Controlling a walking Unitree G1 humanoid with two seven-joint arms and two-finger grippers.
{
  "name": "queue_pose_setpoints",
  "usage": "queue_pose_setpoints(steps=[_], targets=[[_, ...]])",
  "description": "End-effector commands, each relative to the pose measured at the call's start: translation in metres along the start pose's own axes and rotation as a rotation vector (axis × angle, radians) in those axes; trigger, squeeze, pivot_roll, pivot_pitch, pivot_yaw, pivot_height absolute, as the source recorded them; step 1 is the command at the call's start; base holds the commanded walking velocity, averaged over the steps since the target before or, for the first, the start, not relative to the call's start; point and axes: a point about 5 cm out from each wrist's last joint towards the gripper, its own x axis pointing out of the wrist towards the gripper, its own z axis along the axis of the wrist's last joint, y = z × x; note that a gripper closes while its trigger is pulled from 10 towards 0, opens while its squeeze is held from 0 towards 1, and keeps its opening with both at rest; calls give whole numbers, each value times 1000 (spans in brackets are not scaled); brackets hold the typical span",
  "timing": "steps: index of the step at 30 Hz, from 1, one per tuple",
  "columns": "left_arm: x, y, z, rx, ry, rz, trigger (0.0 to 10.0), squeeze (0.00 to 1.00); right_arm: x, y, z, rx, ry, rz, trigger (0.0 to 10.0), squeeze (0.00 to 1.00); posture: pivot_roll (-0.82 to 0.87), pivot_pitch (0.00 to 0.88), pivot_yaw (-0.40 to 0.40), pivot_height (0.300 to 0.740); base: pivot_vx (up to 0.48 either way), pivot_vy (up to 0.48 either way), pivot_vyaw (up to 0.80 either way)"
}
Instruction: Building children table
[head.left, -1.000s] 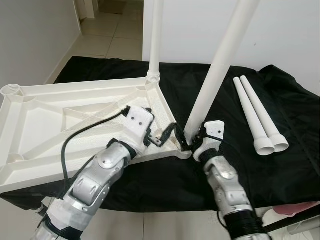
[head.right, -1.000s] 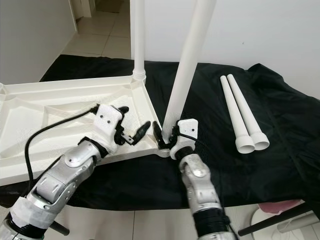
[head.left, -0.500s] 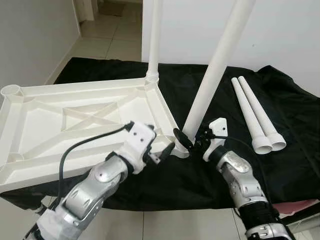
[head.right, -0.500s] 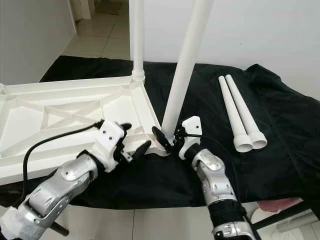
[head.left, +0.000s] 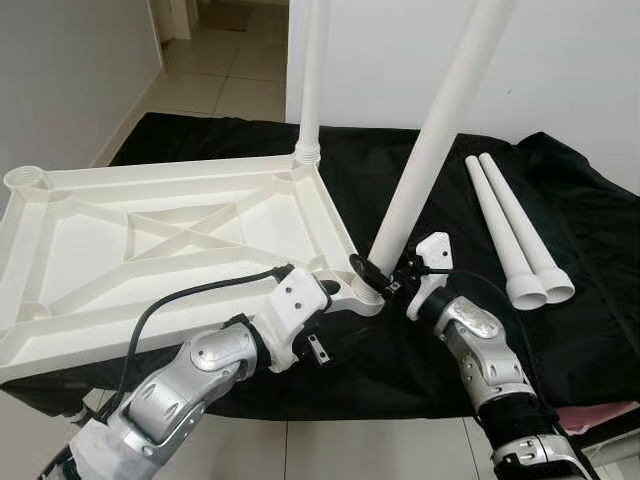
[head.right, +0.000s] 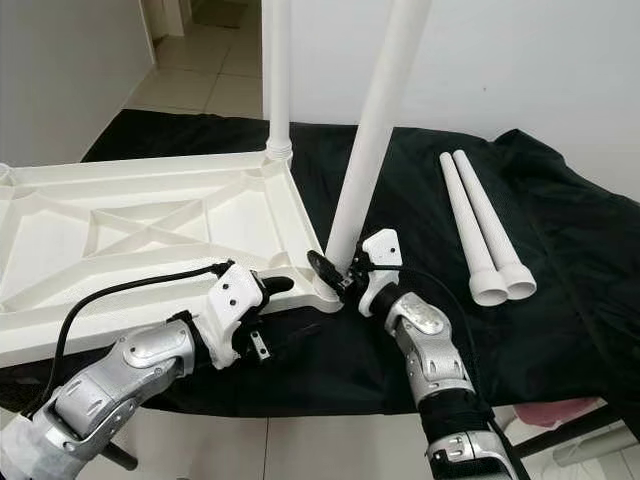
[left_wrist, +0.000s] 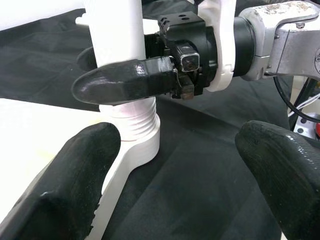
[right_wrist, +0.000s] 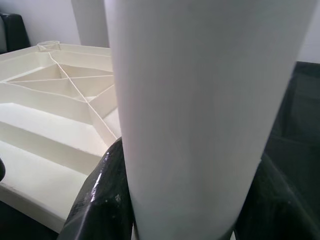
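The right gripper (head.left: 372, 280) clasps the base of a standing table leg (head.left: 425, 165) at the upturned tabletop's (head.left: 150, 240) corner socket. The left gripper (left_wrist: 175, 170), fingers spread and empty, sits just beside that corner.

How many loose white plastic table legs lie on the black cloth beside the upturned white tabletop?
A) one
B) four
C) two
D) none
C: two loose white plastic table legs lie side by side on the black cloth, apart from the upturned white tabletop.
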Motion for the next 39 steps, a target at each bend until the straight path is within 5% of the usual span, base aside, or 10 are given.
queue_pose_setpoints(steps=[1,16,25,33,39], targets=[[1,1,0,10,9,-11,10000,0,-8,-3,-8,33,28,-47,10000,0,32,5,-66,740,0,0,0],[-3,23,2,43,9,78,10000,0,-15,3,-15,73,32,-296,10000,0,26,20,-59,740,0,0,0],[-5,28,-1,31,11,146,10000,0,-10,20,-9,118,63,-629,10000,0,13,25,-56,740,0,0,0],[-2,28,-1,31,18,136,10000,0,-6,34,-8,190,52,-748,10000,0,-3,25,-39,740,0,0,0],[-1,33,-1,43,17,153,10000,0,-2,41,-6,192,52,-712,10000,0,-12,9,-38,740,0,0,0]])
